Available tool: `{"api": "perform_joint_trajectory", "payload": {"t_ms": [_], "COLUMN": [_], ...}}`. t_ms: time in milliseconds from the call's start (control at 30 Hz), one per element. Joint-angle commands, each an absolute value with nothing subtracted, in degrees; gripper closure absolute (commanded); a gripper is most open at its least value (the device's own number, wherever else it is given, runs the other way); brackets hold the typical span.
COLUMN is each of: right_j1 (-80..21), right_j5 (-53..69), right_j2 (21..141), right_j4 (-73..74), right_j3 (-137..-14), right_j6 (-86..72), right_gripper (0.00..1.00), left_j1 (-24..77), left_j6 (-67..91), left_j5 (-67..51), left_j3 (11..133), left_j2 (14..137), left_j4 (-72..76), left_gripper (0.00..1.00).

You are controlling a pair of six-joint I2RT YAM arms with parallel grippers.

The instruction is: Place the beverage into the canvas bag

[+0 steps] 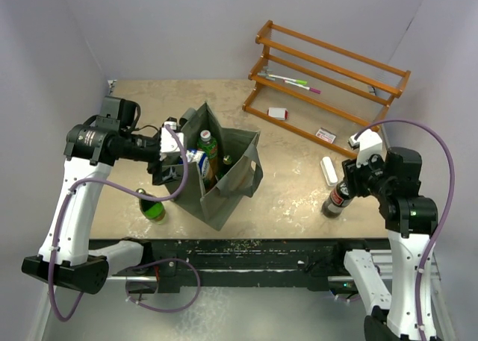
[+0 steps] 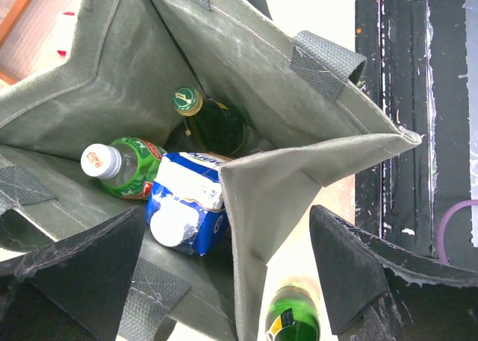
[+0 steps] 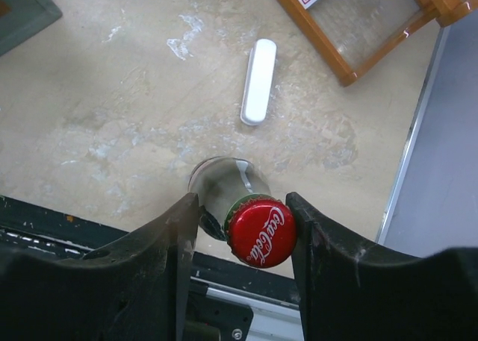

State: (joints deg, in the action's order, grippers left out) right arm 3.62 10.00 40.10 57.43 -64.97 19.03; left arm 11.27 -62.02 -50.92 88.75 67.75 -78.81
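Red-capped cola bottle [image 3: 261,231] standing inside spread right pincer [image 3: 243,204], left pincer [image 2: 228,210] released above open canvas bag [image 2: 112,95]

Beige table [image 1: 291,178] under canvas bag [image 1: 224,199], green bottle [image 1: 154,207], cola bottle [image 1: 336,199], white case [image 1: 328,171], wooden rack [image 1: 328,80]

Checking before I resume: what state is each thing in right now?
canvas bag: upright, mouth open, three drinks inside.
white-capped green bottle: in bag, capped.
blue carton: in bag, cap on.
gold-capped green bottle: in bag, capped.
loose green bottle: standing on table beside bag.
Coca-Cola bottle: capped, on table.
left gripper: open, straddling bag wall.
right gripper: open, jaws flanking Coca-Cola cap.
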Motion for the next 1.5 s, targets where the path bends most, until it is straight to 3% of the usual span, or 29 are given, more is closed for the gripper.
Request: {"api": "perform_joint_trajectory", "payload": {"t_ms": [0, 167, 267, 333, 800, 1467], "right_j1": [4.0, 4.1, 4.0, 4.0, 4.0, 4.0], "right_j5": [10.8, 10.8, 12.7, 13.4, 30.6, 46.0], "right_j2": [40.7, 40.9, 40.8, 40.6, 52.2, 68.4], "right_j4": [55.4, 54.2, 52.7, 51.0, 47.5, 36.1], "right_j3": [-64.9, -64.4, -65.3, -66.5, -92.8, -127.5], "right_j6": [18.7, 18.9, 19.8, 20.1, 17.8, -1.8], "right_gripper": [0.5, 0.67, 0.91, 1.0, 1.0, 1.0], "left_j1": [11.0, 11.0, 11.0, 11.0, 11.0, 11.1], "left_j6": [-61.2, -61.1, -60.4, -59.0, -43.9, -44.4], "left_j5": [-53.5, -53.6, -54.5, -55.4, -52.7, -52.1], "left_j3": [87.6, 87.1, 87.5, 87.7, 88.1, 90.0], "left_j2": [66.4, 66.2, 66.0, 65.7, 65.8, 69.9], "left_j4": [-77.3, -77.0, -76.5, -75.5, -68.3, -71.5], "left_gripper": [0.07, 0.07, 0.06, 0.07, 0.09, 0.14]}}
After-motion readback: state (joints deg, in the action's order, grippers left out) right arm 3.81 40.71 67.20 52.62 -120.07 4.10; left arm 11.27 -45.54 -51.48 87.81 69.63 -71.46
